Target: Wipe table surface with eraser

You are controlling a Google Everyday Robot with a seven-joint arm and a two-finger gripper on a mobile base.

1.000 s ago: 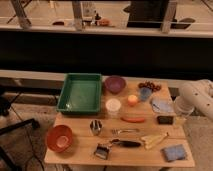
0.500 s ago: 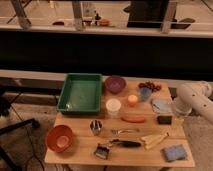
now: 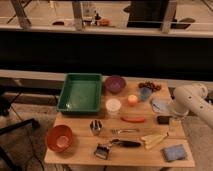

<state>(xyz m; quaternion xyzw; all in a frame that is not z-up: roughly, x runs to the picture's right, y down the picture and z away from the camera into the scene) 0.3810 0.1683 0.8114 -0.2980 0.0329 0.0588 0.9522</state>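
Eraser (image 3: pixel 163 119) position first: the eraser lies flat on the counter (image 3: pixel 77 125) near its right edge, a small dark block about level with the middle row of things. On my feed the white arm comes in from the right and bends down over that edge, so the end effector (image 3: pixel 174 122) hangs just beside the eraser, on its right side. I cannot tell whether the end effector is open or closed, and I cannot tell whether it touches the eraser or the counter; I see nothing held in it.

Left of the eraser, an orange-red carrot (image 3: pixel 134 119) lies along the counter, apart from it. Behind the eraser is a pale blue cloth (image 3: pixel 160 105), partly under the arm. Further back stand a blue cup (image 3: pixel 145 93), a small orange cup (image 3: pixel 132 99) and a cluster of dark red grapes (image 3: pixel 150 86). A white cup (image 3: pixel 113 106) stands near the middle, with a purple bowl (image 3: pixel 115 84) behind it and a green tray (image 3: pixel 80 95) taking the back left corner.

Toward the front I see a metal cup (image 3: pixel 95 127), a fork (image 3: pixel 125 131), and a black-handled brush (image 3: pixel 125 143) lying on its side. A yellowish banana (image 3: pixel 152 141) lies in front of the eraser, and a blue pad (image 3: pixel 173 152) lies at the front right corner. An orange bowl (image 3: pixel 59 138) sits at the front left.
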